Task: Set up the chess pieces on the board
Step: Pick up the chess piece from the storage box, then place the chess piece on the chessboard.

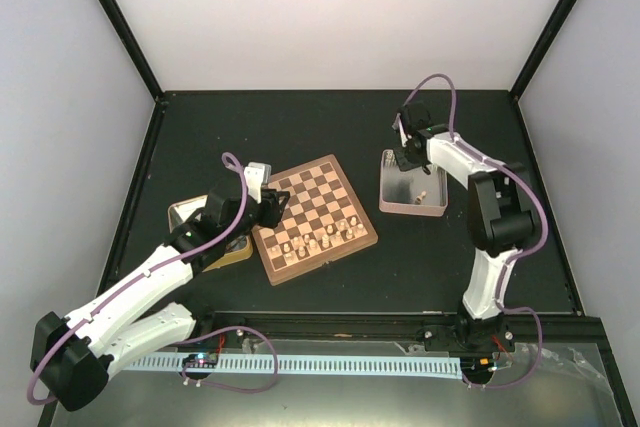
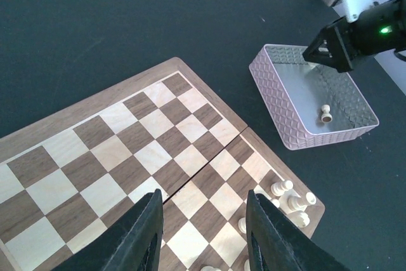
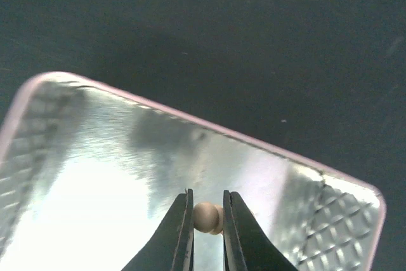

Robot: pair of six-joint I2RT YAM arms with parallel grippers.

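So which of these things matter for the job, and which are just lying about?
Job: board; chess pieces on it; piece in the right gripper; pawn lying in the pink tray.
Lying about: second tray, half under the left arm; white cable duct along the near edge.

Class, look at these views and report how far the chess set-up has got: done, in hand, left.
Done: several chess pieces stand along the near rows of the board. In hand: the right gripper is shut on one piece inside the tray. Left: another pawn waits in that tray, the far rows are bare, and the left gripper hangs open, empty.
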